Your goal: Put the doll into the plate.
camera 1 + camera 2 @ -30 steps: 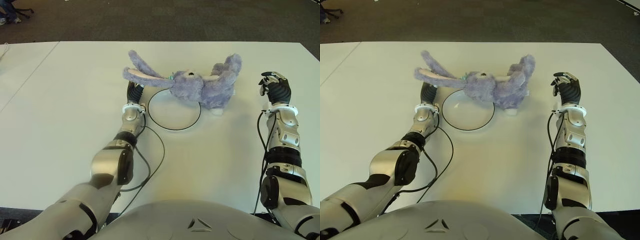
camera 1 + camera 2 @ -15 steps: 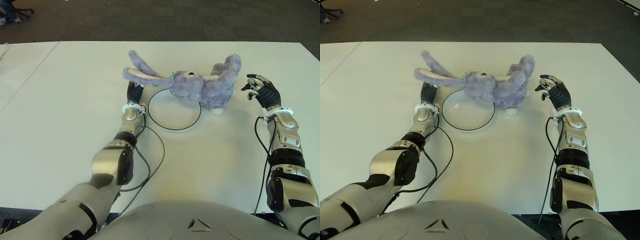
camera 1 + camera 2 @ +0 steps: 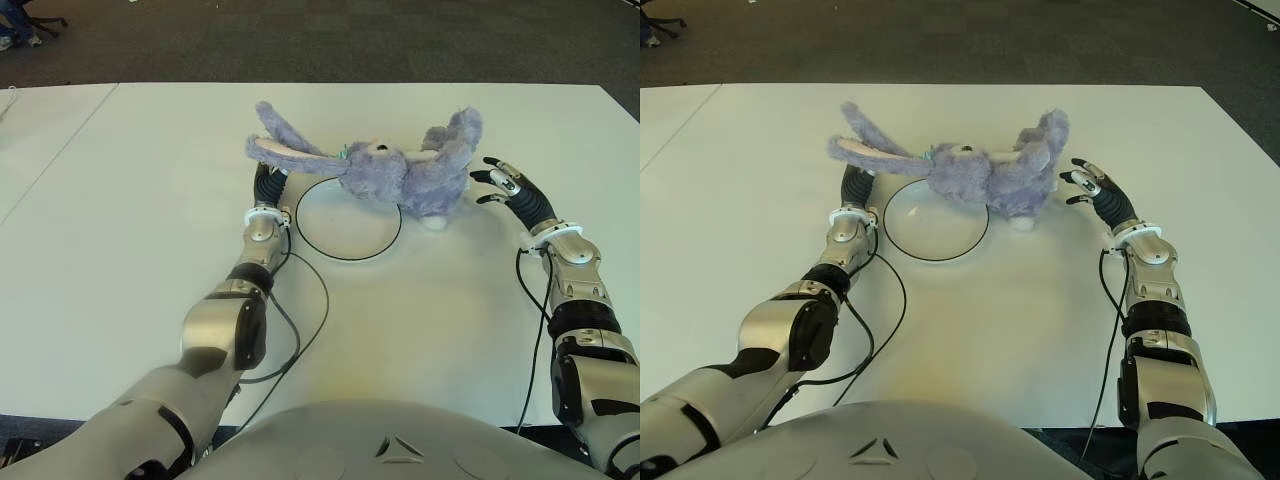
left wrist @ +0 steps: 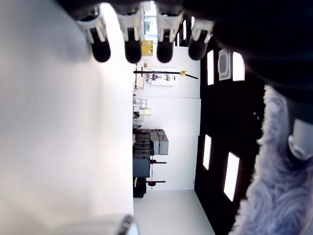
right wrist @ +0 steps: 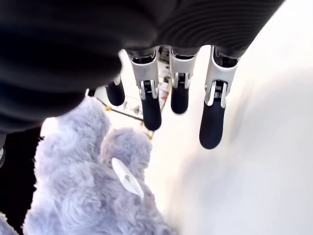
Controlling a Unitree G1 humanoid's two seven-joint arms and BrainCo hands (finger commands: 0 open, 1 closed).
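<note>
While fingers spread, right hand [image 3: 508, 186] nears doll [image 3: 400, 170]

one doll [image 3: 400, 172] out here, a purple plush with two long ears, and that's the only toy. one plate [image 3: 349, 219], a single white disc with a dark rim. one white table [image 3: 130, 230] under it all, with a seam on its left side. two robot hands showing: the left hand [image 3: 268, 183] and the right hand [image 3: 512, 186], one on either side of the doll. two black cables loop by the left arm, two more run along the right arm.
</note>
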